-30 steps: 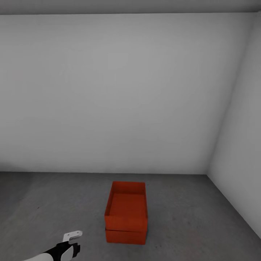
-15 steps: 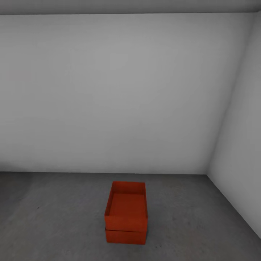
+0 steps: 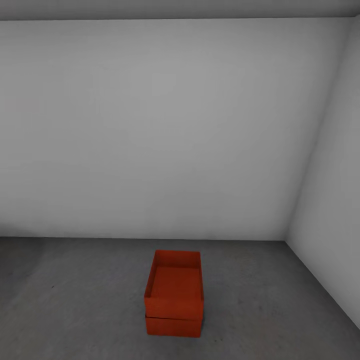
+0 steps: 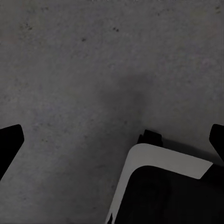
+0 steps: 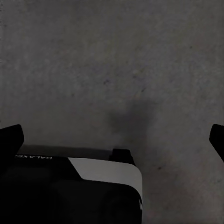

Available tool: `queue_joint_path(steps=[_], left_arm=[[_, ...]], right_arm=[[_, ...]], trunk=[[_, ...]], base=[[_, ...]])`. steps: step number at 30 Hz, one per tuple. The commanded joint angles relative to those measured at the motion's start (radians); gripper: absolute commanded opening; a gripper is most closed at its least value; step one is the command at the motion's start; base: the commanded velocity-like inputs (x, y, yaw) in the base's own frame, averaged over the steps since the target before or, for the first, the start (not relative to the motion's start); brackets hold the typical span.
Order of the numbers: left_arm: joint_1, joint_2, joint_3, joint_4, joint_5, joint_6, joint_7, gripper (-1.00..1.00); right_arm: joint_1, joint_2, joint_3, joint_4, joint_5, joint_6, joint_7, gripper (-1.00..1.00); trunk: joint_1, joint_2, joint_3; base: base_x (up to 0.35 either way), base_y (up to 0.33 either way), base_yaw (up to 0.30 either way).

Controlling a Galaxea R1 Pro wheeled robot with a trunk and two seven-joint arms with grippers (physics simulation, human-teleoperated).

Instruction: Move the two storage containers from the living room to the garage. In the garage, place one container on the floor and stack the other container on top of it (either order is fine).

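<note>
Two orange storage containers (image 3: 174,295) sit stacked on the garage floor (image 3: 75,295) near its right corner, as required. Both grippers' jaws gape wide, empty.

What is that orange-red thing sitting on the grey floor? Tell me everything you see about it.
It is two orange-red open-topped rectangular boxes, one stacked on the other. The upper box has plain smooth walls and looks empty inside. The lower box shows as a strip beneath it, with a thin dark seam between them. The stack stands upright on the speckled dark grey concrete floor, short of the plain white-grey wall. Nothing else touches it.
</note>
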Motion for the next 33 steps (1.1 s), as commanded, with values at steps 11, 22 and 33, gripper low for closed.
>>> queue_joint_path(steps=[11,22,33], left_arm=[[0.0,-0.002,-0.011,-0.002,0.007,-0.003,0.003,1.0],[0.0,-0.002,-0.011,-0.003,0.002,-0.003,0.003,1.0],[0.0,-0.002,-0.013,-0.003,0.002,-0.004,0.003,1.0]], right_arm=[[-0.001,0.001,0.01,0.003,-0.008,-0.006,-0.002,1.0],[-0.001,0.003,0.012,0.003,-0.008,-0.005,-0.003,1.0],[0.031,0.003,0.012,0.003,-0.009,-0.005,-0.002,1.0]], trunk=[[0.0,-0.001,-0.002],[0.0,-0.001,-0.002],[0.0,-0.001,0.015]], base=[[0.0,0.0,0.0],[0.0,0.0,0.0],[0.0,0.0,0.0]])
